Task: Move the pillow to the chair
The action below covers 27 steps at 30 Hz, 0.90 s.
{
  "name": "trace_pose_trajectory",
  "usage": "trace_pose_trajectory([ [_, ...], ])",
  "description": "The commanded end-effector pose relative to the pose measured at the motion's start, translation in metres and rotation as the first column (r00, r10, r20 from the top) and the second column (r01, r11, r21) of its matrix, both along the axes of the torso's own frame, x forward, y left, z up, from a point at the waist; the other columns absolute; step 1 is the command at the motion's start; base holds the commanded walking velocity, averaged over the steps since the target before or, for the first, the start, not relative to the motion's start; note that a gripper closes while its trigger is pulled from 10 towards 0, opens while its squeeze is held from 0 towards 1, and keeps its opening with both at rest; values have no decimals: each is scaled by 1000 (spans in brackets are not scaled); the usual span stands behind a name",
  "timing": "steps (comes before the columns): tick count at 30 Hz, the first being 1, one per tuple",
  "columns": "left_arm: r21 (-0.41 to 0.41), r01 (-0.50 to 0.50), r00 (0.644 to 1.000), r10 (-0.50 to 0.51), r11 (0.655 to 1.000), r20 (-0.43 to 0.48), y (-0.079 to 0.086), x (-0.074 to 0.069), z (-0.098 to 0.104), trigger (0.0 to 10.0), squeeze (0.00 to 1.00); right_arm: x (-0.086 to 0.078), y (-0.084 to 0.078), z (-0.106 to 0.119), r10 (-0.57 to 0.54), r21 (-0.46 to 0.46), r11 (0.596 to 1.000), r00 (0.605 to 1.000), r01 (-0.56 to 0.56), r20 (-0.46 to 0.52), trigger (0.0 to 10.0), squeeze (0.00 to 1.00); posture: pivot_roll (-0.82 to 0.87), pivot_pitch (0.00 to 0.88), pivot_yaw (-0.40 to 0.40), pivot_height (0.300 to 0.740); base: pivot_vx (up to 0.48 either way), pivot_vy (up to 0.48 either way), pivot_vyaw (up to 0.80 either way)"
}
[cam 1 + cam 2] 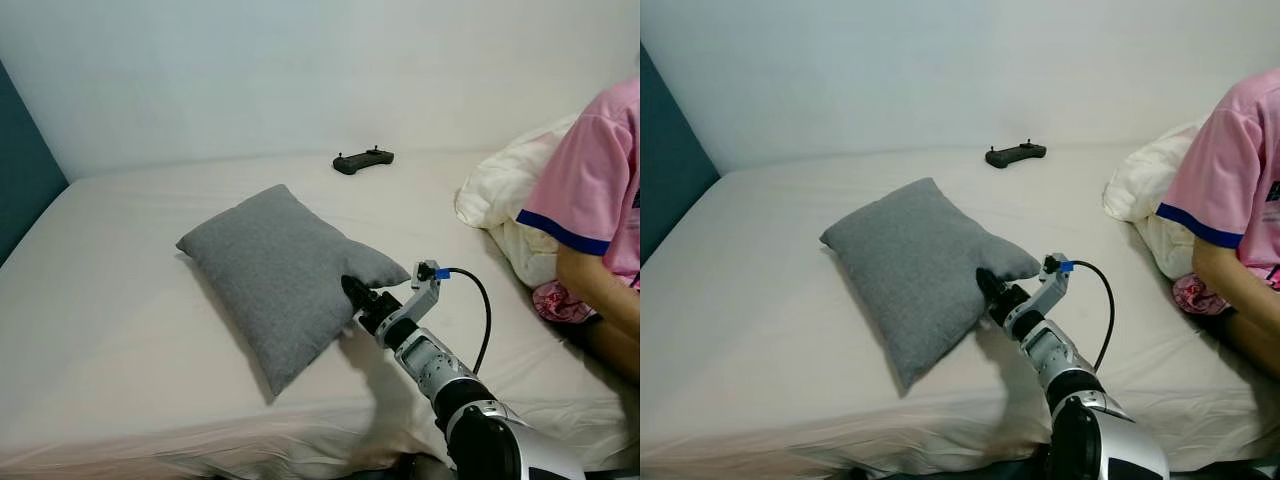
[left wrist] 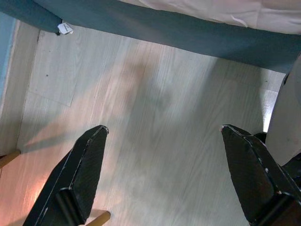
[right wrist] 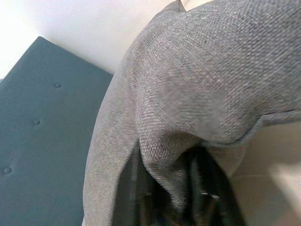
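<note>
One pillow (image 1: 280,270), right claw (image 1: 354,294) pinching it

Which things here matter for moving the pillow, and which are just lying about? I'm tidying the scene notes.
Job in hand:
grey woven fabric pillow
right gripper, jaws shut on the pillow's edge

Just lying about:
black handheld controller
crumpled white duvet
person in pink shirt

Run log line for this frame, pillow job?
stage: grasp | right gripper: shut on gray pillow, near edge | pillow: on bed | left gripper: open, idle over floor
</note>
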<state>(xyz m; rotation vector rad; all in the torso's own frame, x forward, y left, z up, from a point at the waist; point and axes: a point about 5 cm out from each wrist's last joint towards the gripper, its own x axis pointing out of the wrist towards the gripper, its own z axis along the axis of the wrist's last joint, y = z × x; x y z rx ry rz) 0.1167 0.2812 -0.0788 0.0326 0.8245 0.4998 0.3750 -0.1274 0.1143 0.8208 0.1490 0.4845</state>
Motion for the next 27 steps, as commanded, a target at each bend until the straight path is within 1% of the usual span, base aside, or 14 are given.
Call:
trace_pose_trajectory([
  [1,2,8,1000,-8,1000,-23,2,-3,-1,10000,0,-4,7,-6,33,-26,999,999,-33,-5,0,0,150,170,-5,402,0,0,0],
  [4,0,5,1000,-5,1000,-14,0,2,0,10000,0,-6,8,-9,62,-39,997,998,-61,3,0,0,142,165,-7,402,0,0,0],
  [6,3,-10,1000,10,1000,1,1,7,2,10000,0,-12,16,-10,152,-28,988,987,-150,59,0,0,133,153,-17,407,0,0,0],
  [7,3,-10,1000,10,1000,1,1,7,2,10000,0,-12,16,-10,152,-28,988,987,-150,59,0,0,133,153,-17,407,0,0,0],
  [11,8,-31,999,31,999,21,3,16,5,10000,0,-21,31,-13,277,-9,961,954,-278,115,0,0,122,135,-26,426,0,0,0],
  [13,8,-36,999,35,999,24,4,17,6,10000,0,-22,34,-14,295,-6,955,948,-296,123,0,0,122,135,-26,431,0,0,0],
  [14,6,-54,998,54,999,20,4,18,6,10000,0,-25,39,-14,327,0,944,935,-330,141,0,0,115,127,-28,436,0,0,0],
  [16,6,-54,998,54,999,20,4,18,6,10000,0,-25,39,-14,327,0,944,935,-330,141,0,0,115,127,-28,436,0,0,0],
  [17,-26,-110,994,110,994,-7,4,18,4,10000,0,-30,51,-13,400,9,913,898,-408,184,0,0,101,106,-38,445,0,0,0],
  [20,-41,-129,992,128,991,-21,4,19,3,10000,0,-32,56,-12,423,10,901,884,-433,199,0,0,100,102,-39,450,0,0,0],
  [21,-42,-134,990,133,990,-38,3,18,2,10000,0,-33,59,-10,442,3,892,872,-453,212,0,0,97,91,-42,455,-480,0,0],
  [22,-42,-134,990,133,990,-38,3,18,2,10000,0,-33,59,-10,442,3,892,872,-453,212,0,0,97,91,-42,455,-480,0,0],
  [25,-26,-112,992,111,993,-55,1,20,1,10000,0,-32,63,-6,465,-2,879,853,-478,236,0,0,95,66,-54,464,-480,0,0],
  [27,-5,-72,995,71,997,-76,-2,20,0,10000,0,-31,65,-1,481,-7,868,838,-496,258,0,0,100,53,-63,474,0,0,0],
])
